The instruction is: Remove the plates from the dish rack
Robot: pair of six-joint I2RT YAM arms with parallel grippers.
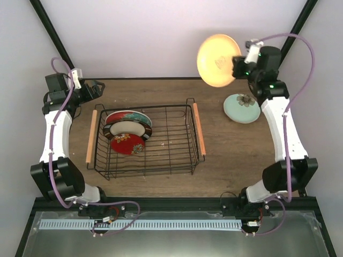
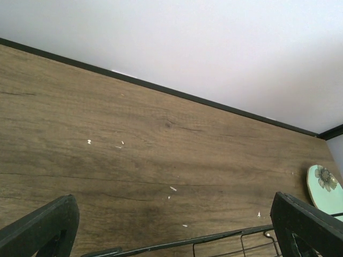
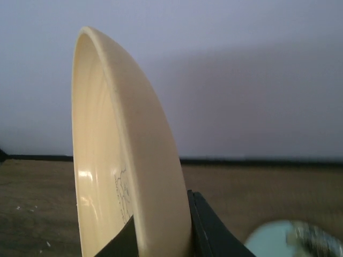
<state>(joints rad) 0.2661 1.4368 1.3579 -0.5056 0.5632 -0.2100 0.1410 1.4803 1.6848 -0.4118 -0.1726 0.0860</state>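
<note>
Black wire rack (image 1: pixel 170 143), three plates (image 1: pixel 127 131) inside

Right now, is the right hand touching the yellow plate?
Touching. The right wrist view shows the right hand clamped on the lower rim of the yellow plate, pressed against both faces with no gap.

My right claw (image 1: pixel 236 65) pinches a yellow-orange plate (image 1: pixel 216 60). Below that claw I see a pale mint plate (image 1: pixel 242 107) with a dark flower. Left of it, the black wire rack (image 1: pixel 191 136) holds a red-and-teal patterned plate (image 1: pixel 129 115), a dark-rimmed cream plate (image 1: pixel 127 128), a red floral plate (image 1: pixel 127 144).
</note>
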